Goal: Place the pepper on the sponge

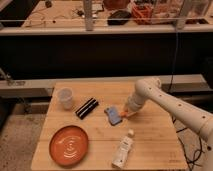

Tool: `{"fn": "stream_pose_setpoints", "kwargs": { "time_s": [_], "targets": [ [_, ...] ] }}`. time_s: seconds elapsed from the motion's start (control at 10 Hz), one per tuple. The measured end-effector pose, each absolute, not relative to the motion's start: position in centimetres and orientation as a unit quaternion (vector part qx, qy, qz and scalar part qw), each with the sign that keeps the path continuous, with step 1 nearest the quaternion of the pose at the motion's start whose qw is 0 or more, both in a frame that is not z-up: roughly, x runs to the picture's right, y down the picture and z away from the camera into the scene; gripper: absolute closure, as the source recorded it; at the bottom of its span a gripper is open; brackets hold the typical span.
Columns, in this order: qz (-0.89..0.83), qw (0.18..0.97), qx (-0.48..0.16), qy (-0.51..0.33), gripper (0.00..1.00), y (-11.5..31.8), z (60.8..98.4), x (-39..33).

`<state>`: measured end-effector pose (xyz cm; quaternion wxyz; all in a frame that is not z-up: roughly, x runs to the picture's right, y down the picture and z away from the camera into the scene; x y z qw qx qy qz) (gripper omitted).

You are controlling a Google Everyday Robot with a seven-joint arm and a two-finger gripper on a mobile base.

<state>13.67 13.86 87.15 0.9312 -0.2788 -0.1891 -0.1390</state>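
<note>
Since the gripper (128, 112) is closed with the pepper (124, 115) right at its tip, I'd say it's pinching it so it can be carried, and the arm reaches in from the right, which puts the pepper low at the sponge's (114, 115) right edge, touching or just off it, can't tell which. Looks like everything else is parked off to the sides of the table (155, 140) so the sponge stays reachable. Count: one pepper, one sponge, one cup (65, 97), one black bar (86, 107), one plate (68, 145), one bottle (123, 148).
</note>
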Motion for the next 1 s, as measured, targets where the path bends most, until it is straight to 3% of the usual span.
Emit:
{"fn": "stream_pose_setpoints", "kwargs": {
  "time_s": [1.0],
  "targets": [
    [-0.167, 0.929, -0.265, -0.196, 1.0, 12.1, 86.3, 9.8]
  ]
}}
